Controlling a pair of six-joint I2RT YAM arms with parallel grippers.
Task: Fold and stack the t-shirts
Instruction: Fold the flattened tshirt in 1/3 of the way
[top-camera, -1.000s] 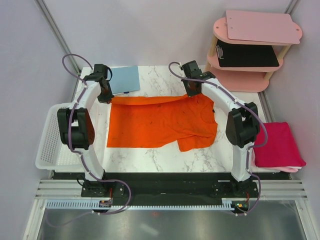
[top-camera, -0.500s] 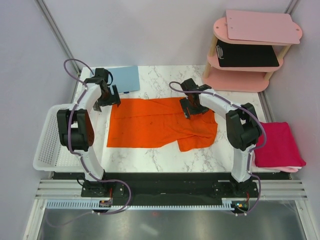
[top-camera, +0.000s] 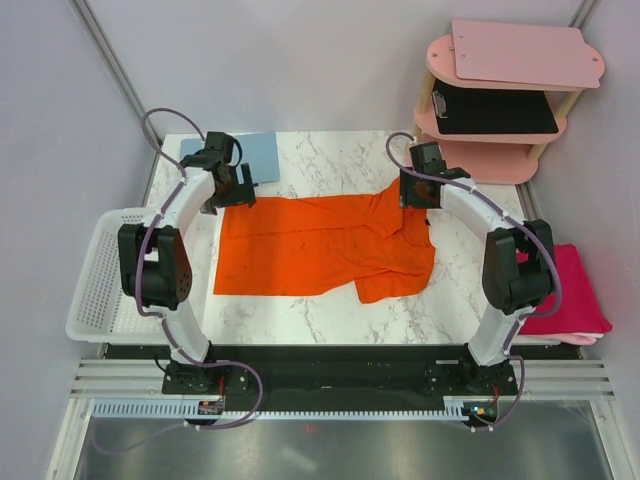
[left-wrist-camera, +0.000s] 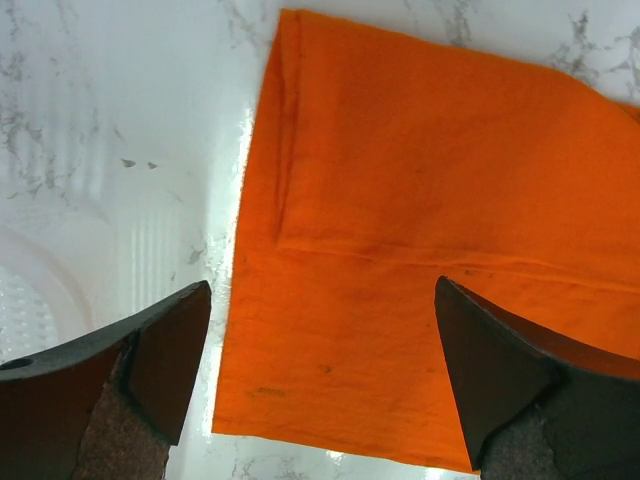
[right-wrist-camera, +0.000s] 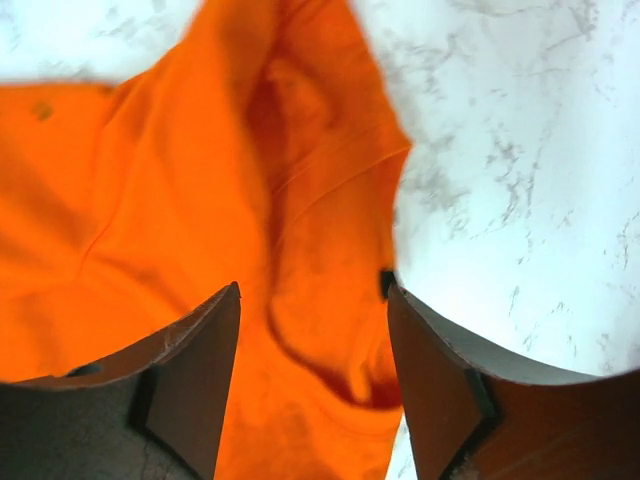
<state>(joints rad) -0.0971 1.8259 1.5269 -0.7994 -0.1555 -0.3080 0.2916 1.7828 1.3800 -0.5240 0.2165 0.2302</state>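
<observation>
Pink shirt (top-camera: 565, 290) sits folded at the counter's (top-camera: 330, 310) near right edge. Orange shirt (top-camera: 320, 245) lies spread mid-counter. It looks like soft, floppy stuff, so I'd pinch it at the far corners. Both arms reach over its far edge, left end effector (top-camera: 232, 190) and right end effector (top-camera: 415, 190) gaping open, holding nothing.

Spread t-shirt (top-camera: 320, 245) was plain bright orange, few dark specks; folded t-shirt (top-camera: 570, 290) was magenta-pink. Desk (top-camera: 330, 160) was white marble, grey veins. Clipboard (top-camera: 258, 155) light blue, basket (top-camera: 100, 290) white, shelf (top-camera: 480, 165) and board (top-camera: 520, 50) pale pink.
</observation>
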